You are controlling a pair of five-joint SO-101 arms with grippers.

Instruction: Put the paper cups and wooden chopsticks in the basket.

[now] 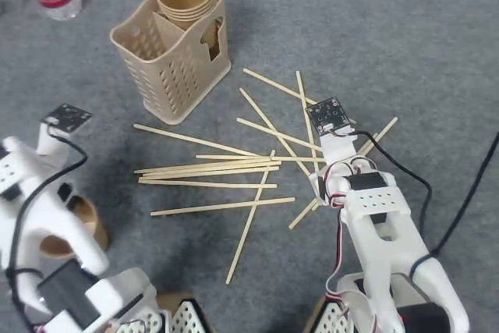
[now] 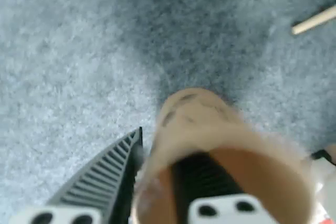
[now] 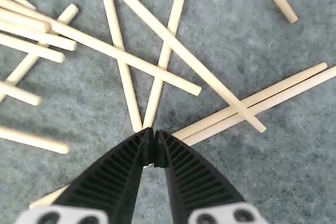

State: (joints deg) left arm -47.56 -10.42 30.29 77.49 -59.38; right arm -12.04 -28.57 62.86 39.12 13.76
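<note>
The jaws of my left gripper (image 2: 165,150) were closing on the wall of a paper cup (image 2: 194,114), one inside and one outside, at the near left of the grey mat (image 1: 405,44), well apart from the basket (image 1: 171,68). The cup looked light and thin, so I judged a gentle pinch at the rim safest. The chopsticks (image 1: 210,168) lay scattered mid-mat, and my right gripper (image 3: 154,134) stood among them, jaws pressed together on nothing I could see; stiff, light and apt to roll, each seemed best pinched crosswise near its middle.
</note>
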